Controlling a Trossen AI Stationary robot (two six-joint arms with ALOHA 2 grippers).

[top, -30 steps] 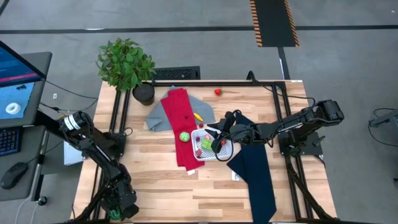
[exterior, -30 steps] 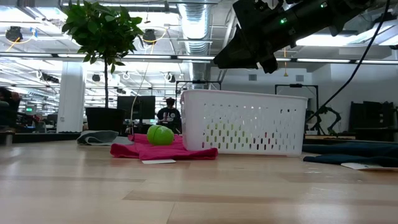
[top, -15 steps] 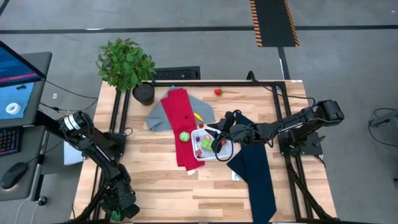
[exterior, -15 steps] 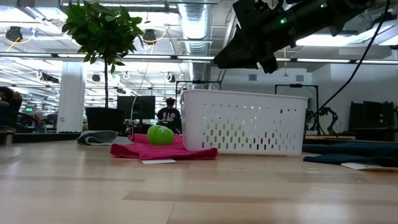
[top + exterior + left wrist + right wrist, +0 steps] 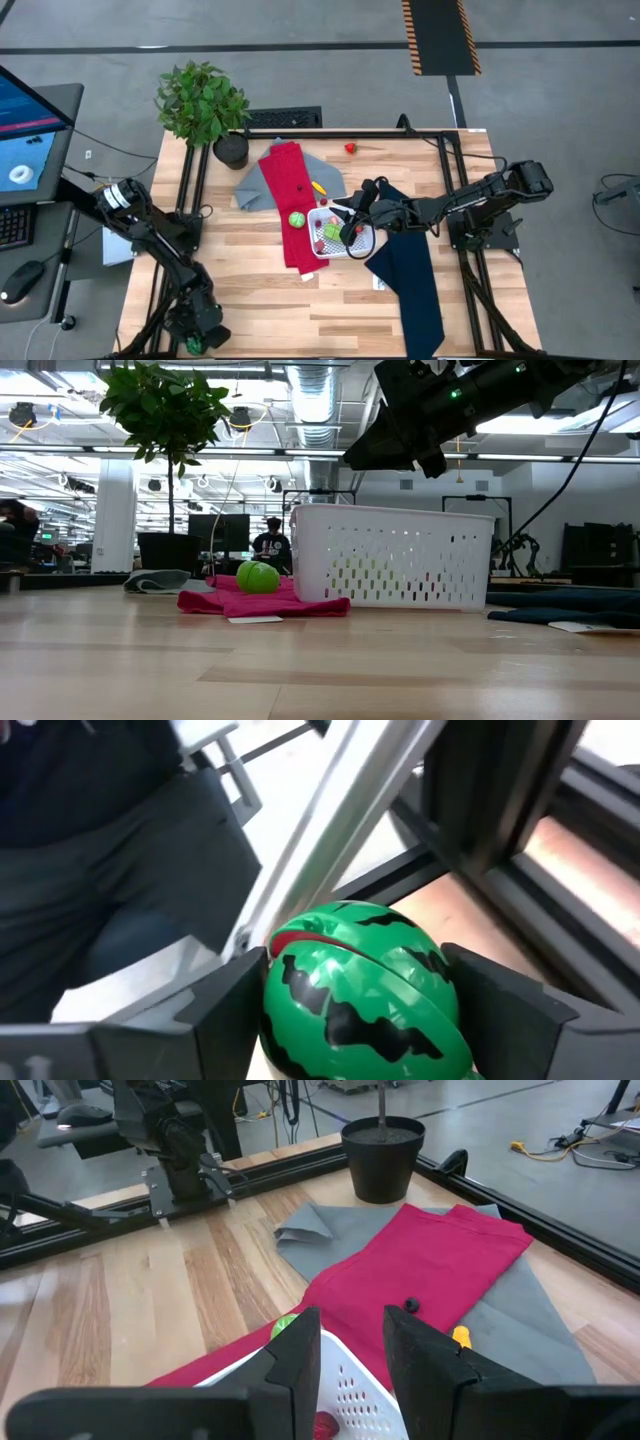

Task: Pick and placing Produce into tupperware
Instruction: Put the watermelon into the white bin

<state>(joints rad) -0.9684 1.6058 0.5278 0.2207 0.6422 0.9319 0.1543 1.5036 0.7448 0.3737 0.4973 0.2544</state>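
Note:
The white tub (image 5: pixel 338 232) stands at the table's middle, partly on the red cloth (image 5: pixel 290 200), and holds red and green toy produce; it also shows in the low view (image 5: pixel 390 557). A green round fruit (image 5: pixel 297 219) lies on the red cloth left of the tub. A small yellow piece (image 5: pixel 319 187) lies on the grey cloth. A red fruit (image 5: pixel 351 148) lies near the far edge. My right gripper (image 5: pixel 350 230) hovers over the tub, fingers a little apart and empty (image 5: pixel 352 1350). My left gripper (image 5: pixel 192 343) is at the near left corner, shut on a green striped watermelon toy (image 5: pixel 360 990). My left gripper pinches the round watermelon toy between its two fingers, one finger (image 5: pixel 225 1015) on each opposite side of the ball (image 5: pixel 300 990). A red slit shows on the toy's top. I cannot tell whether the toy rests on anything.
A potted plant (image 5: pixel 205 105) stands at the far left corner. A grey cloth (image 5: pixel 262 185) lies under the red cloth. A long navy cloth (image 5: pixel 410 275) runs from the tub toward the near edge. Black frame rails line the table's left and right sides.

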